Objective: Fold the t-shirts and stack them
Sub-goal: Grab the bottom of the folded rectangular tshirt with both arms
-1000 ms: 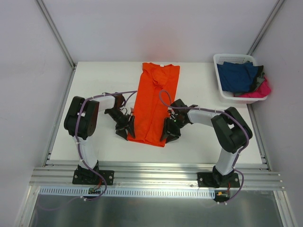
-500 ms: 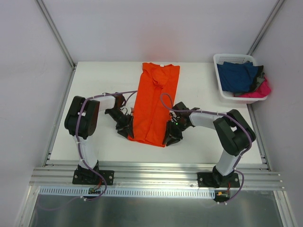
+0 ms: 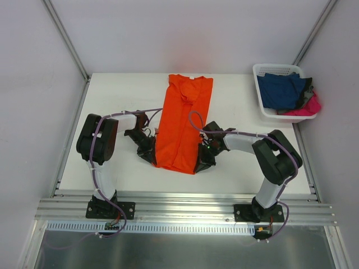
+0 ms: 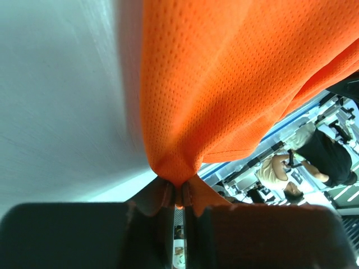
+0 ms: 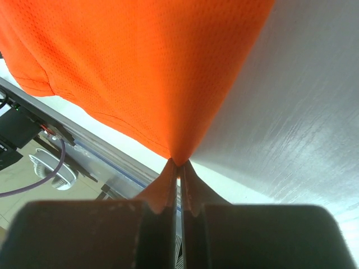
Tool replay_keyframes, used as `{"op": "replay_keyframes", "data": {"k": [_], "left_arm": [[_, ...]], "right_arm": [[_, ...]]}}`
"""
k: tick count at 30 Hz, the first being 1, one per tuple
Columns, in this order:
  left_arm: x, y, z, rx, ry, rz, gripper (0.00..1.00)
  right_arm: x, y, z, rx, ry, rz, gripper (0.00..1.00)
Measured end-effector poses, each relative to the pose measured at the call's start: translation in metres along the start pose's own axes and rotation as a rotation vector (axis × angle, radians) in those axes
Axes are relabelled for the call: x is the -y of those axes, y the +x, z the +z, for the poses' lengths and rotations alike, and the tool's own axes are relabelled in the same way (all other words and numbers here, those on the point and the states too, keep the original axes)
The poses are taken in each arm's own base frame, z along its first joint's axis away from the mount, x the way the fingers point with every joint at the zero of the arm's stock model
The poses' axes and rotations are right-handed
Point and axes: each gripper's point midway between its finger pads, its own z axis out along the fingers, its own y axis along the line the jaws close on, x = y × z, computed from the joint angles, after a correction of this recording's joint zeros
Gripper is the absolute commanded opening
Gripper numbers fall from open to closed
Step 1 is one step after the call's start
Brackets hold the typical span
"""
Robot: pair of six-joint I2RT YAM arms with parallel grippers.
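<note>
Tightly pinched orange t-shirt (image 3: 182,123), left tool (image 4: 178,195), right tool (image 5: 179,169)

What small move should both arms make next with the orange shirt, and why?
Probably lift both corners together and carry the near hem toward the collar. The left end effector and right end effector each pinch a near corner of the orange t-shirt, which lies as a narrow strip.

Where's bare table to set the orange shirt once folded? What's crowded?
Free: far-left table, between the side rail and the orange t-shirt; the strip between shirt and white basket. Crowded: the near hem, where left gripper and right gripper pinch its corners, and the far-right corner with the basket.
</note>
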Motion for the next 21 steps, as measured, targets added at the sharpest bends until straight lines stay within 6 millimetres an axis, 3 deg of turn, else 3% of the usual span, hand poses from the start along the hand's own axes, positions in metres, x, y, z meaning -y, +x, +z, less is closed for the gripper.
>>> {"op": "replay_keyframes", "data": {"k": [12, 21], "left_arm": [[0.002, 0.002, -0.004, 0.021, 0.001, 0.016, 0.0], [0.017, 0.008, -0.019, 0.088, -0.009, 0.093, 0.0]], "right_arm": [[0.001, -0.001, -0.003, 0.014, 0.01, -0.024, 0.01], [-0.017, -0.001, -0.036, 0.104, -0.025, -0.126, 0.0]]}}
